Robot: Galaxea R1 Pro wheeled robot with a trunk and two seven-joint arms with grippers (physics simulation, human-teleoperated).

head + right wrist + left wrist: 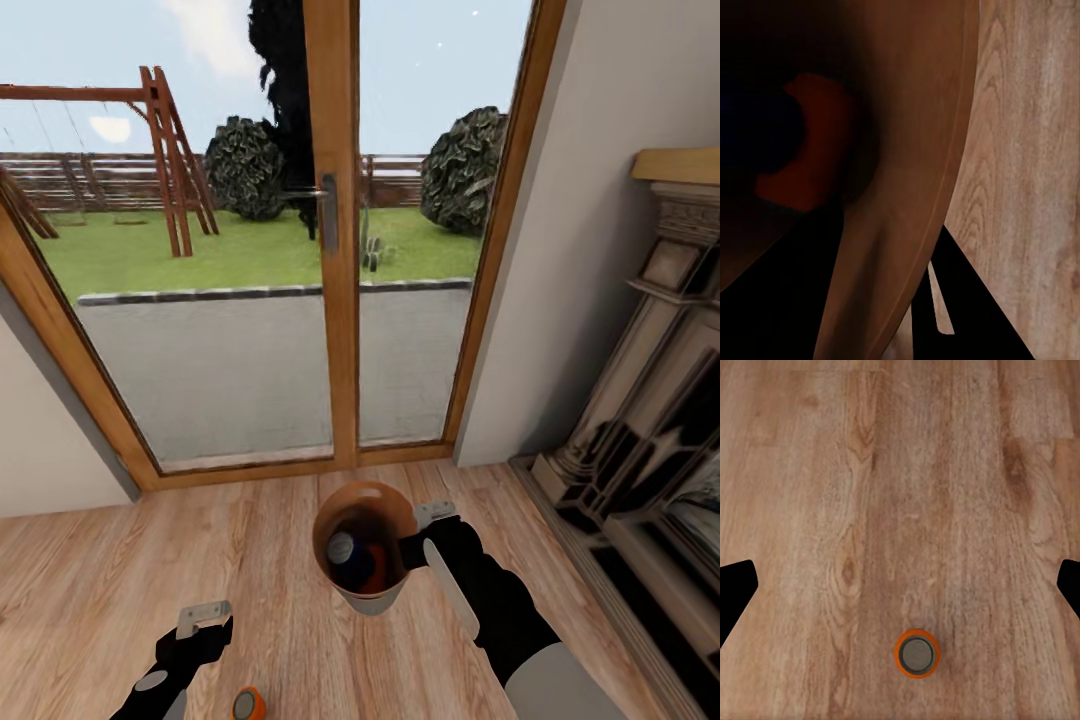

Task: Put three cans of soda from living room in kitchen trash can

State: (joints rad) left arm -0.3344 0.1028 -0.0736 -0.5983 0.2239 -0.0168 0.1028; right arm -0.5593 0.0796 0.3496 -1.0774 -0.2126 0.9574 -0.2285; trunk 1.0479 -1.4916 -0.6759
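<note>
Wood floor (pixel 90 590), orange can (pixel 917 654) below parted jaws

No text, label, brand, number or sign can be read anywhere. The orange can (pixel 248 705) standing on the wood floor (pixel 90 600) shows a plain grey top and a bare orange rim, with no printing legible; seen from the left wrist camera its lid (pixel 916 653) is equally blank. The cans inside the bin (pixel 366 598) are too dark and blurred for any marking to be made out. The glass door's frame (pixel 335 250) and its handle (pixel 328 212) carry no lettering.
</note>
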